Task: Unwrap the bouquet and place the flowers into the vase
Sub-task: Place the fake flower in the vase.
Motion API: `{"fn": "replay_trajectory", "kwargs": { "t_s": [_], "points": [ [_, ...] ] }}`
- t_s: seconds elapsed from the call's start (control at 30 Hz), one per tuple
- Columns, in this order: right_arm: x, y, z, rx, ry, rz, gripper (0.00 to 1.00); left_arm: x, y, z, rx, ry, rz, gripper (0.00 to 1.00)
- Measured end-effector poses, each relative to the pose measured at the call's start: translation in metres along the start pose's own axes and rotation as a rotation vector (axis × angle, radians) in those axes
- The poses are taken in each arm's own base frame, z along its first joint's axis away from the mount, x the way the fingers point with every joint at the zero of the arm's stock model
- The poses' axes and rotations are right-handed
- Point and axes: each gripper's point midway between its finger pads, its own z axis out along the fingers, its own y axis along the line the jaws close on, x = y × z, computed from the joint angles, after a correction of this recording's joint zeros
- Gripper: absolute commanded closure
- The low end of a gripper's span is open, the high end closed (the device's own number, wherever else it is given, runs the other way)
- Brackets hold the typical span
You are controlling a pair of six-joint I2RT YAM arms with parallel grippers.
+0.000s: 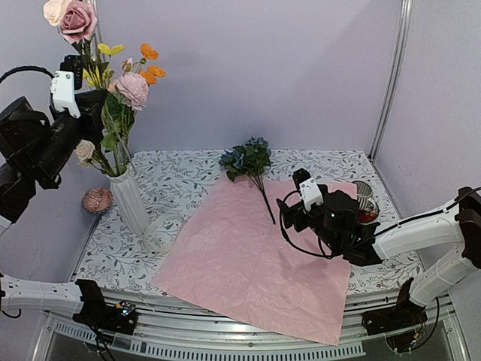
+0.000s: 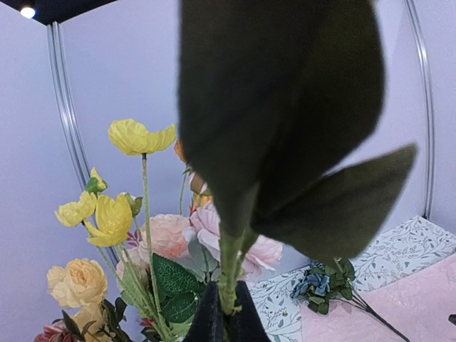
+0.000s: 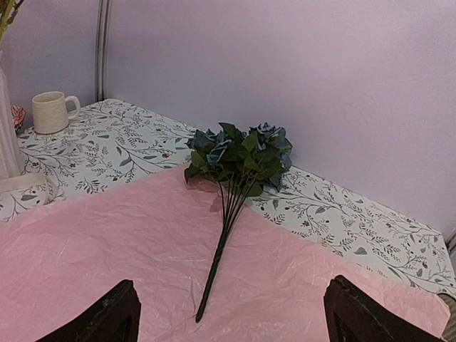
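Pinching flower stem (image 2: 228, 274): left tool (image 2: 228, 322) clamped | right tool (image 3: 231, 317) agape, empty, facing blue roses (image 3: 239, 153) | mug (image 1: 161, 232) beside vase (image 1: 134, 203)

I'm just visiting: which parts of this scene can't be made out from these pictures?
- Left wrist view: a blurred dark leaf close to the lens hides the bloom of the flower stem clamped in the left pincer; the pincer is cut off by the bottom edge.
- Right wrist view: the vase is only a sliver at the left edge.
- Top view: the striped cup is half hidden behind the right arm.
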Motion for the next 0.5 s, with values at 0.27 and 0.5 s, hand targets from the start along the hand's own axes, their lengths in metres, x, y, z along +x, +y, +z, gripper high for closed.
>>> {"fn": "replay_trajectory", "kwargs": {
  "t_s": [0.27, 0.5],
  "points": [
    [0.000, -0.001, 0.000, 0.003, 0.000, -0.002, 0.09, 0.000, 0.021, -0.019, -0.024, 0.019, 0.005, 1.00],
    [0.002, -0.001, 0.001, 0.012, 0.006, -0.010, 0.09, 0.003, 0.029, -0.030, -0.019, 0.050, 0.007, 1.00]
  ]
}}
